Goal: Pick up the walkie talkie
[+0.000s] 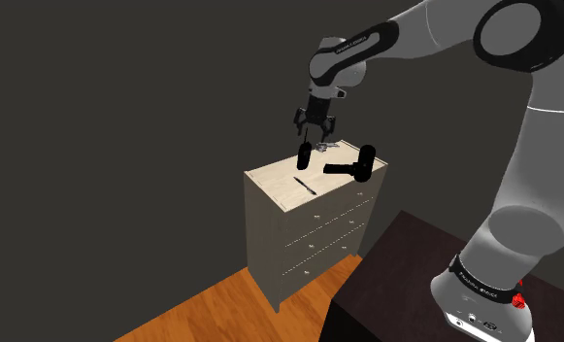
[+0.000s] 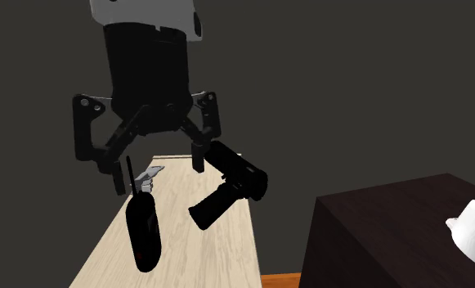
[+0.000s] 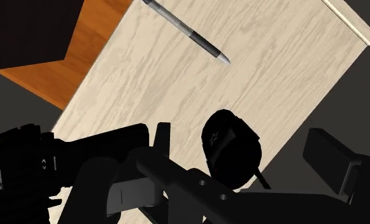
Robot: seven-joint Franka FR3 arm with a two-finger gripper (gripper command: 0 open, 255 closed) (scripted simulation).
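**Approach stage, before the grasp.** The gripper [image 2: 159,173] hangs over the dresser [image 1: 314,233], fingers spread wide and clasping nothing. The walkie talkie [image 2: 143,233] is black and upright, on the dresser top toward its rear edge, directly under the gripper. Its thin antenna rises close beside one finger. Whether its foot sits flat on the dresser cannot be told.

A black handled tool [image 2: 239,180] lies farther along the dresser top, and a pen [image 3: 186,30] lies toward the dresser's front edge.

**Next move, as judged.** The body looks lower than the fingertips, so the hand must descend until the fingers flank it. It should then centre — the body seems nearer one finger — before closing and lifting clear of the dresser. The antenna and the nearby tool leave little room for drift.

**Views compared.**
- The second exterior view gives the height relation: fingertips level with the antenna, above the body.
- The wrist view gives the sideways fit — the walkie talkie's rounded top between the two fingers.
- The shoulder view shows the drawers and the dresser's place on a wooden floor.
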